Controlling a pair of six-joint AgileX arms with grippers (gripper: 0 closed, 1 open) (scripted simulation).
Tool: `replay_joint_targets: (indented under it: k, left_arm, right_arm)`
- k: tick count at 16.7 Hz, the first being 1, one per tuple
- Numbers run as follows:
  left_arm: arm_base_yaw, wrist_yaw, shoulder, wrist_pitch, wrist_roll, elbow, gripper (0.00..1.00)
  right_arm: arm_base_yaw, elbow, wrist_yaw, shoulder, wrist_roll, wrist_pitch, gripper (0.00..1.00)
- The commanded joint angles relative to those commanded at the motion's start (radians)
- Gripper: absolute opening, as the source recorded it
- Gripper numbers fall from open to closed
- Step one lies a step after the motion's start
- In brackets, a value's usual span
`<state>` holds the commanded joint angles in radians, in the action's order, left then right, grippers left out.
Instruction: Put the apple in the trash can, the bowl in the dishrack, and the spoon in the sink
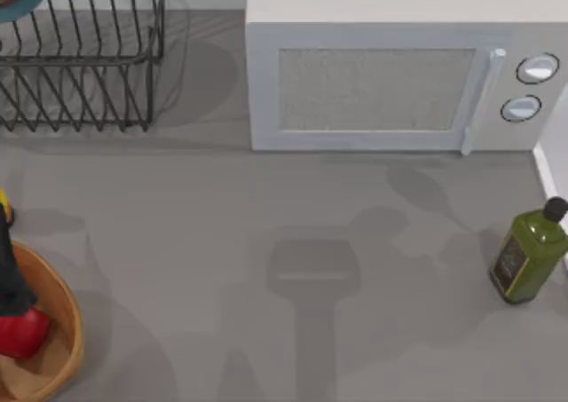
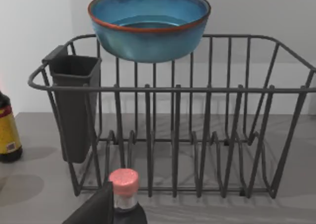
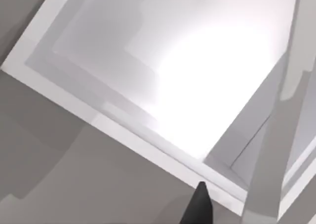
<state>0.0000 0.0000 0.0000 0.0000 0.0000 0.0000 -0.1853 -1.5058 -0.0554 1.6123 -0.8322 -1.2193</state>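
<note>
Top view | apple (image 1: 21,333) in trash can (image 1: 64,306), disposal done | bowl (image 2: 149,23) atop dishrack (image 2: 173,135), racked | grippers' finger state: cannot tell.

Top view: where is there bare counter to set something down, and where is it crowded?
The widest free patch lies in front of the microwave, between the trash can and the green oil bottle. The far-left corner is crowded by the dishrack; the near-left corner holds the trash can with the apple.
</note>
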Motion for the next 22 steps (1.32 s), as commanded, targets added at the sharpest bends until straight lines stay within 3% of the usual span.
replay_joint_targets:
  k: [6,10,16,22]
  left_arm:
    - [0.000,0.000,0.000,0.000,0.000,0.000,1.00]
    - [0.000,0.000,0.000,0.000,0.000,0.000,1.00]
    - [0.000,0.000,0.000,0.000,0.000,0.000,1.00]
    - [0.000,0.000,0.000,0.000,0.000,0.000,1.00]
  right_arm:
    - [-0.005,-0.651,0.009,0.370,-0.004,-0.135,0.00]
    - [0.002,-0.916,0.025,0.650,0.006,-0.226,0.00]
    - [0.009,-1.082,0.035,0.960,-0.001,-0.357,0.00]
    - [0.011,-1.101,0.036,0.991,-0.004,-0.375,0.00]
